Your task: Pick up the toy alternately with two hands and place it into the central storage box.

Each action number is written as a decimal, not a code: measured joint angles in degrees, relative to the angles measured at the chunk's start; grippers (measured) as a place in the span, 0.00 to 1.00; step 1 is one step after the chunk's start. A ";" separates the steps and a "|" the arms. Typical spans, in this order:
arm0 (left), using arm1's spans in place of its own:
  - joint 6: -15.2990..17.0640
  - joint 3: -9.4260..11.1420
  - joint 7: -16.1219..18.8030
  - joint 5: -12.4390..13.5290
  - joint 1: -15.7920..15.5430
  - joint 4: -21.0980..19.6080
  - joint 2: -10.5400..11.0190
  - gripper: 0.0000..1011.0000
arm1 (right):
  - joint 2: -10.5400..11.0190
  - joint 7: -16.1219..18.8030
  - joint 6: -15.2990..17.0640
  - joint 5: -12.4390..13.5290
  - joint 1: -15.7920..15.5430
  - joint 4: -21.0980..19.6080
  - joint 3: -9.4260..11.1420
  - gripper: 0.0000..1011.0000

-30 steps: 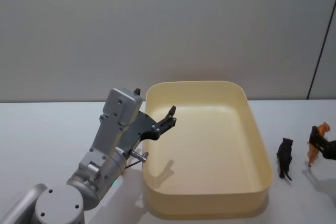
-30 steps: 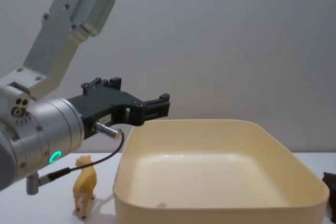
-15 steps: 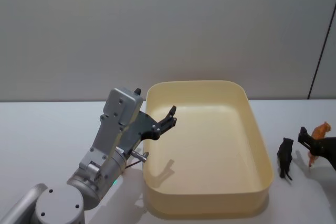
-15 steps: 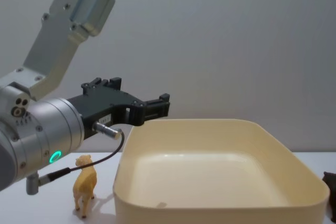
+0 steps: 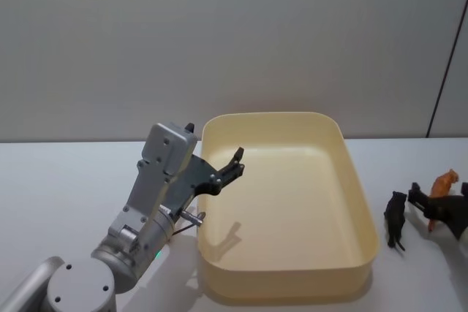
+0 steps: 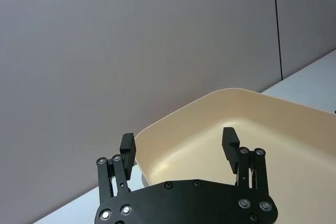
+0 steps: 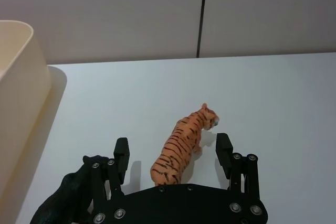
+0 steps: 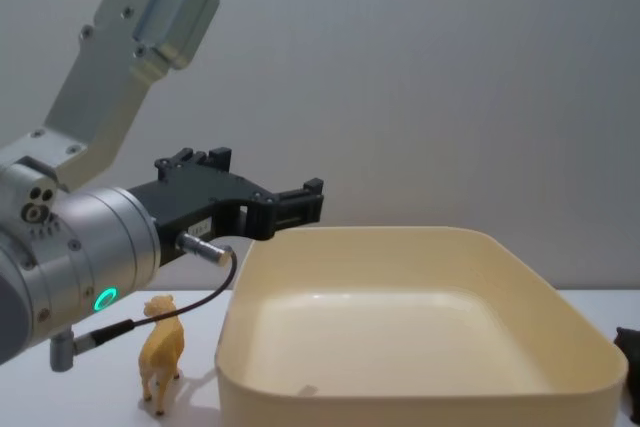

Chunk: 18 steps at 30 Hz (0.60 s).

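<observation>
Right claw (image 7: 172, 145): wide open, empty, straddling tiger (image 7: 185, 139) near desk's (image 7: 294, 93) right edge; tiger's length runs outward from palm (panther (image 7: 63, 203) just outside).
Left claw (image 6: 179, 142): spread, empty, at storage box's (image 5: 362, 202) left rim.

Head looks down, chest looks across; both share the central storage box (image 5: 285, 281) (image 8: 400, 402).
</observation>
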 joint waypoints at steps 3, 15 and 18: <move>0.00 0.00 0.00 0.00 0.00 0.00 0.00 0.99 | -0.39 0.70 0.28 -0.16 0.71 1.13 -0.21 0.99; 0.00 0.00 0.00 0.00 0.00 0.00 0.00 0.99 | -1.47 2.51 0.98 -0.73 2.47 4.04 -0.74 0.72; 0.00 0.00 0.00 0.00 0.00 0.00 0.00 0.99 | -1.61 2.75 1.04 -0.82 2.71 4.43 -0.82 0.62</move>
